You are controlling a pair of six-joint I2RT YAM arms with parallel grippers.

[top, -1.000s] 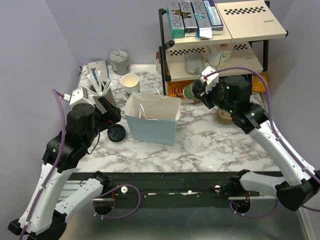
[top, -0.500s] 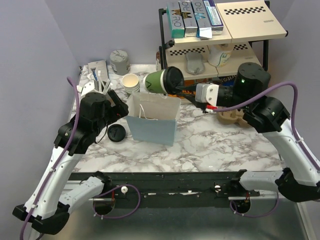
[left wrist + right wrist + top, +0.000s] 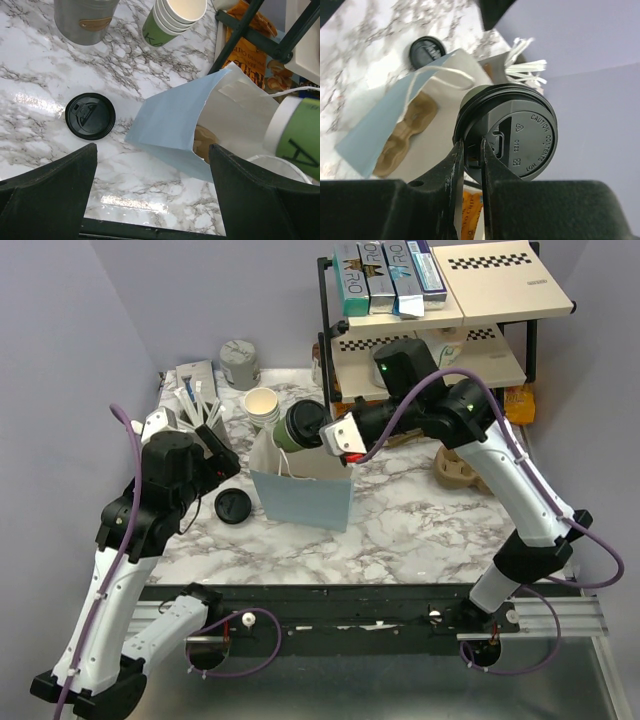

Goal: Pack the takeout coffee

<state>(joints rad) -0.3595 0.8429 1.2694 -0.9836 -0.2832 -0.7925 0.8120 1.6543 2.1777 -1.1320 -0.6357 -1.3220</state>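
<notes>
A flat round black plastic lid (image 3: 232, 507) lies loose on the white marble worktop (image 3: 420, 530), near its left edge. Toward the far left corner stand a stack of lidless cream-and-green paper cups (image 3: 262, 405), a grey metal canister (image 3: 240, 364) and a holder of white sticks (image 3: 197, 405). A black-framed rack (image 3: 323, 310) carrying printed cardboard boxes (image 3: 385, 275) fills the far right corner. A brown moulded cup carrier (image 3: 452, 475) sits near the right edge.
</notes>
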